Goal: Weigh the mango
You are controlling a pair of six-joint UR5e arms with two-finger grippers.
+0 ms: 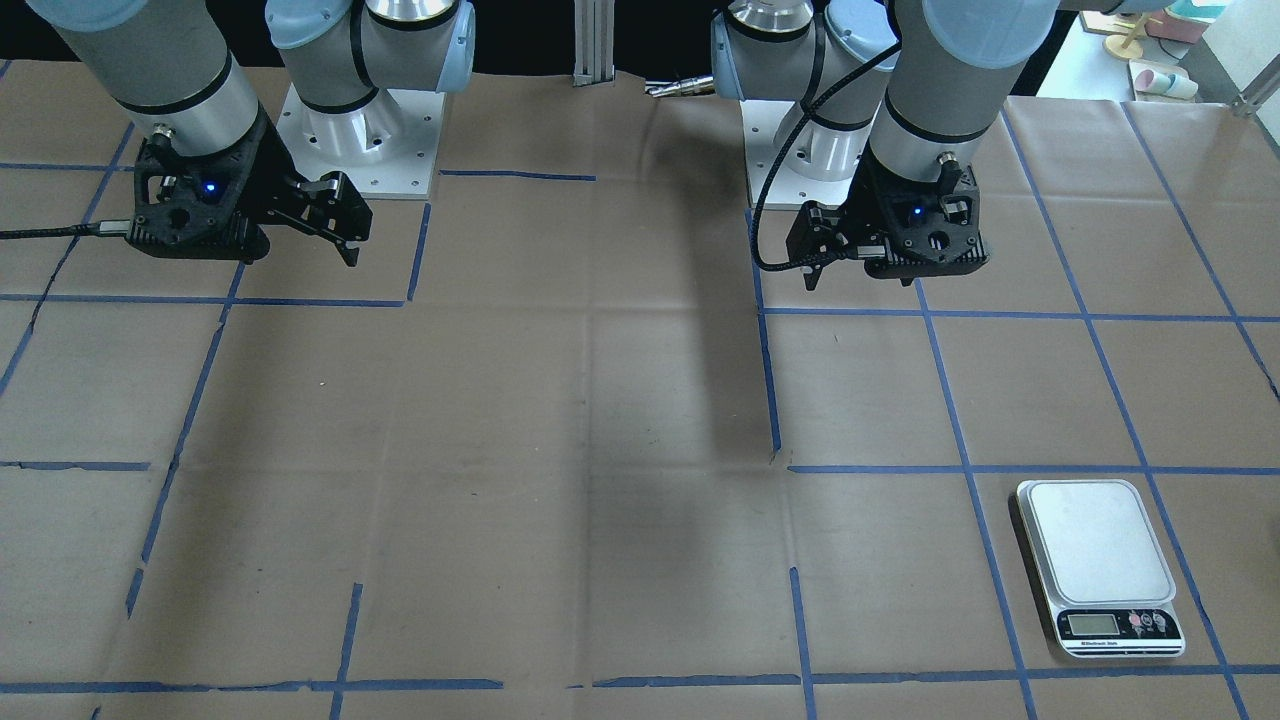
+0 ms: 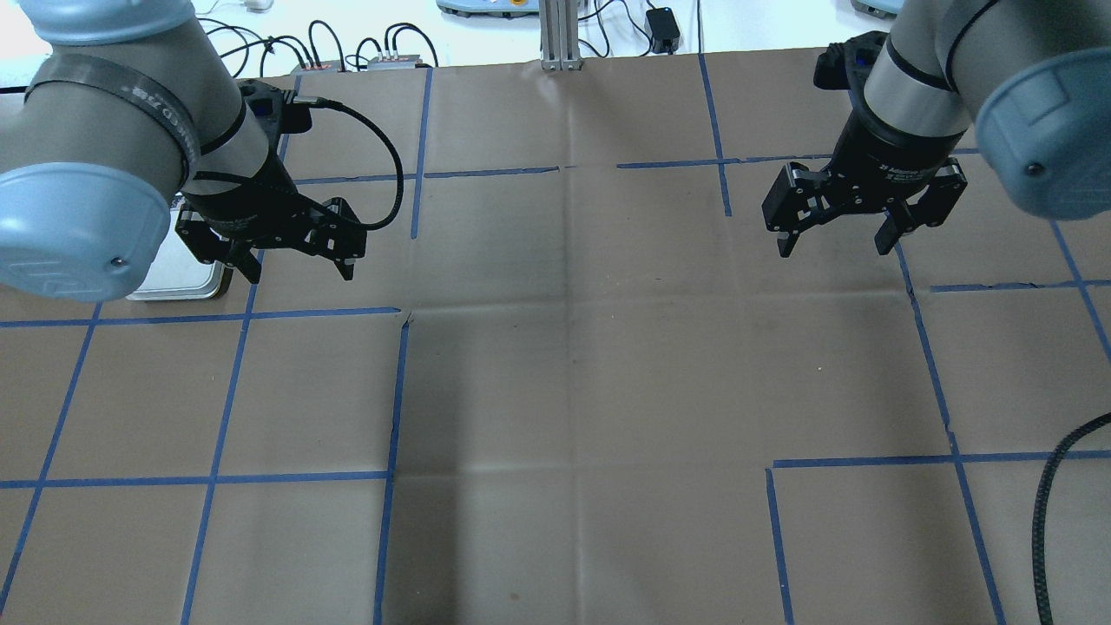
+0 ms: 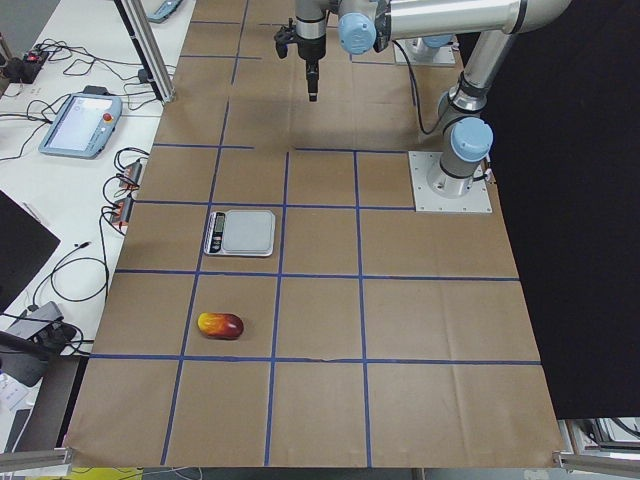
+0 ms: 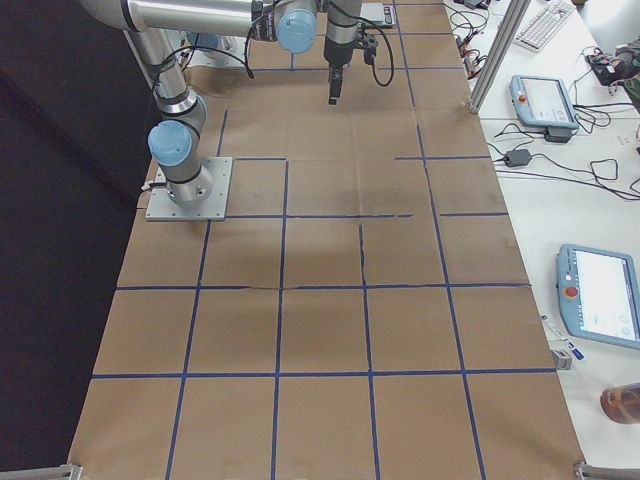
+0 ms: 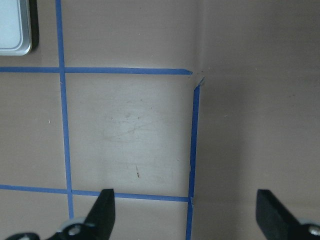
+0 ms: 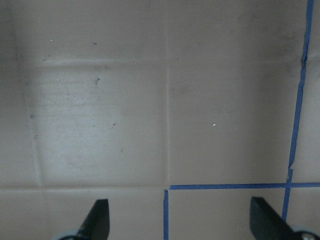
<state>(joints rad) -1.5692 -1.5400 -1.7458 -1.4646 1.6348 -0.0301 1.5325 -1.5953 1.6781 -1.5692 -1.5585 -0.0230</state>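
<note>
Brown-papered table (image 3: 320, 330): mango (image 3: 221, 325) lies apart from scale (image 3: 240, 231), seemingly one square over.

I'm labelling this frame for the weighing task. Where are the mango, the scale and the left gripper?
mango (image 3: 221, 325), exterior left view, middle of the fruit.
scale (image 1: 1095, 540), exterior front-facing view, centre of its plate.
left gripper (image 2: 300, 269), overhead exterior view, midway between its fingertips.

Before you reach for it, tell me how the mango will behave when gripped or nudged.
Rounded and oval, the mango probably rolls if nudged sideways. Its skin looks smooth, so it may slip in a narrow pinch.
</note>
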